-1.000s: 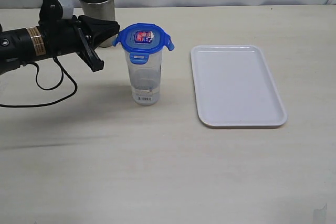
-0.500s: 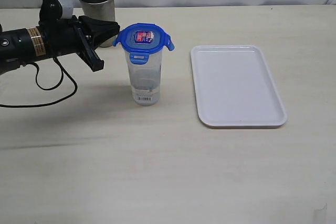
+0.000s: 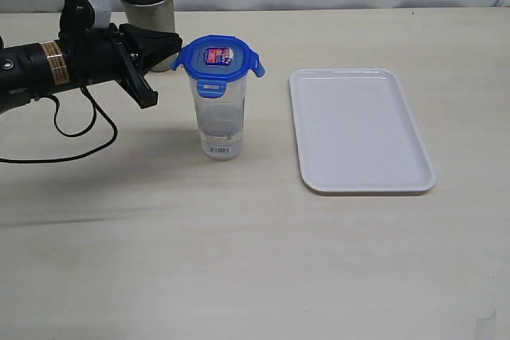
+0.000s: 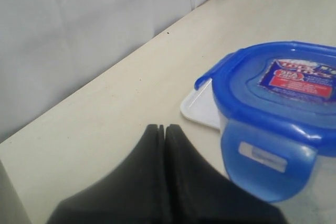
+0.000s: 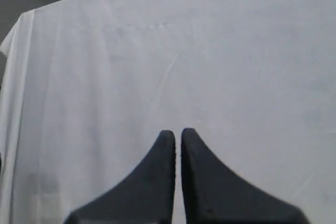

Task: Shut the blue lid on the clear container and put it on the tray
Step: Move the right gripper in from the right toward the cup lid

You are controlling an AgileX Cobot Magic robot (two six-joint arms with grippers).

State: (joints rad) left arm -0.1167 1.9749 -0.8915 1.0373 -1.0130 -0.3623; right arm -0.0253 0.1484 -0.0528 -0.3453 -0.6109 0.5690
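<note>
I read the blue lid (image 3: 217, 56) as seated on the clear container (image 3: 220, 121), which stands on the bench (image 3: 239, 260) beside the tray (image 3: 360, 129), not on it, so latching its raised side flaps and the transfer are left; left fingers (image 4: 155, 145) near the lid and right fingers (image 5: 167, 150) are both closed and empty.

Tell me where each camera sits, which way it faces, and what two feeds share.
Exterior view: raised off the arms, looking down across the table at the blue lid on the clear container, the tray, a metal cup; the left arm shows.
Left wrist view: on the left arm, looking past its shut fingers at the lid and a tray corner.
Right wrist view: facing a white curtain; only its shut fingers show.
Shared: exterior and left wrist both show lid, container, tray.
</note>
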